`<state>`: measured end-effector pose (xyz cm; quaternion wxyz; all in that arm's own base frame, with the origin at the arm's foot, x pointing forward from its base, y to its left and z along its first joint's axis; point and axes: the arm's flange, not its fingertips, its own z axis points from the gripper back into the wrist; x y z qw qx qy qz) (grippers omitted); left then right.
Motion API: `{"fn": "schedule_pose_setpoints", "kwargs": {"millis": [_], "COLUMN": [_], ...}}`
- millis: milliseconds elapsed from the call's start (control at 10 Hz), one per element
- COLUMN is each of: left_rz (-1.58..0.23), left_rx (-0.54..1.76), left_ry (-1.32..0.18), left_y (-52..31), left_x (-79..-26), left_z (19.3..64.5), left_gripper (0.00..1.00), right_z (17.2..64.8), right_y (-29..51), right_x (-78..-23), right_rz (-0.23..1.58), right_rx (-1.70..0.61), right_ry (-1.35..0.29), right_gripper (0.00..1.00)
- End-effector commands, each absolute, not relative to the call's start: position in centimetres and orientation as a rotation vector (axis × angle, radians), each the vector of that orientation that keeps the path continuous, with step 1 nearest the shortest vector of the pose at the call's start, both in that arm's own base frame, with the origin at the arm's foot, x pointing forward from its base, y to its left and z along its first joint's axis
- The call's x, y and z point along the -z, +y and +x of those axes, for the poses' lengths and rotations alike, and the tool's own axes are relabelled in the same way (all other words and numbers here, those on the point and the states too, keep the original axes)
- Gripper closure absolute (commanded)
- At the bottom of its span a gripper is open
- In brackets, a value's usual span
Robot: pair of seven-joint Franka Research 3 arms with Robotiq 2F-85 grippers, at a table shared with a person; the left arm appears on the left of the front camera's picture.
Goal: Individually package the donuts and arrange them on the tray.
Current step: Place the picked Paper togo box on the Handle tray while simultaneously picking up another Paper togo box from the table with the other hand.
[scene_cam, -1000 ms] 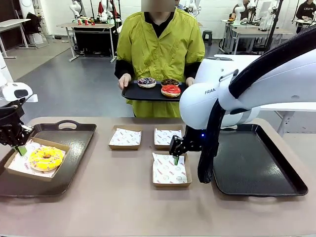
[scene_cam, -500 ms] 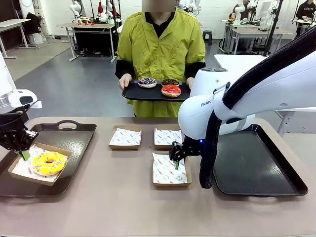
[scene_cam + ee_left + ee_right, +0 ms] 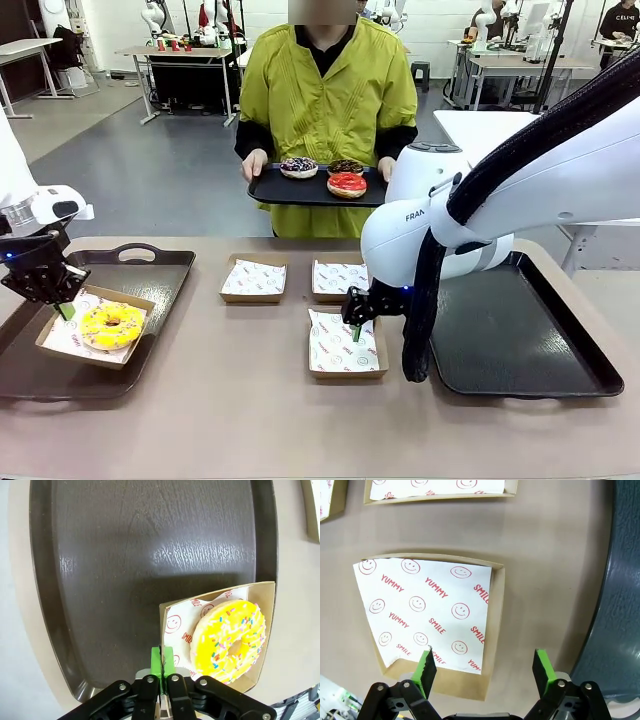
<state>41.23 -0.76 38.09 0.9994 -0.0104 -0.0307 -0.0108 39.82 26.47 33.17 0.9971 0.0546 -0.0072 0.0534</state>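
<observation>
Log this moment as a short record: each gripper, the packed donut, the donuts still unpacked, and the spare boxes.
left gripper: fingers shut on the rim of the box holding the yellow donut, on the left tray
right gripper: open, over the rim of the near lined box
unpacked donuts: three, on the person's tray
spare boxes: two, lined, beyond the near one

Dark rounded plastic tray (image 3: 150, 555): fine grained texture, soft sheen. Yellow-iced ring donut (image 3: 230, 640): smooth icing, slight sheen, coloured sprinkles. Shallow brown cardboard box (image 3: 268, 600): matt. White paper liner with red print (image 3: 180, 625): smooth, matt. Beige surface (image 3: 550, 555): matt, smooth. Red-iced ring donut (image 3: 347, 183): glossy. White arm shell (image 3: 560, 190): glossy plastic.
</observation>
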Motion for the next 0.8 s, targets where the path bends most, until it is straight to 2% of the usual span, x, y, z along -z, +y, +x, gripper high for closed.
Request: {"fn": "schedule_pose_setpoints", "kwargs": {"millis": [0, 500, 600, 700], "left_rz": [-0.006, 0.012, 0.008, 0.003], "left_rx": [-0.019, -0.047, -0.041, -0.038], "left_ry": [-0.083, -0.087, -0.087, -0.087], "left_y": [-0.6, -0.8, -0.8, -0.7], "left_x": [-37.1, -35.7, -35.8, -36.0], "left_z": [41.6, 42.5, 42.4, 42.4], "left_gripper": [0.99, 0.99, 0.40, 0.40], "right_z": [40.1, 40.1, 40.2, 40.2], "right_y": [26.3, 26.1, 26.1, 26.1], "right_x": [-32.4, -32.1, -32.0, -31.9], "right_rz": [0.100, 0.100, 0.100, 0.101], "right_rx": [-0.132, -0.152, -0.160, -0.158], "right_ry": [-0.033, -0.021, -0.023, -0.022], "right_gripper": [0.00, 0.00, 0.55, 0.57]}}
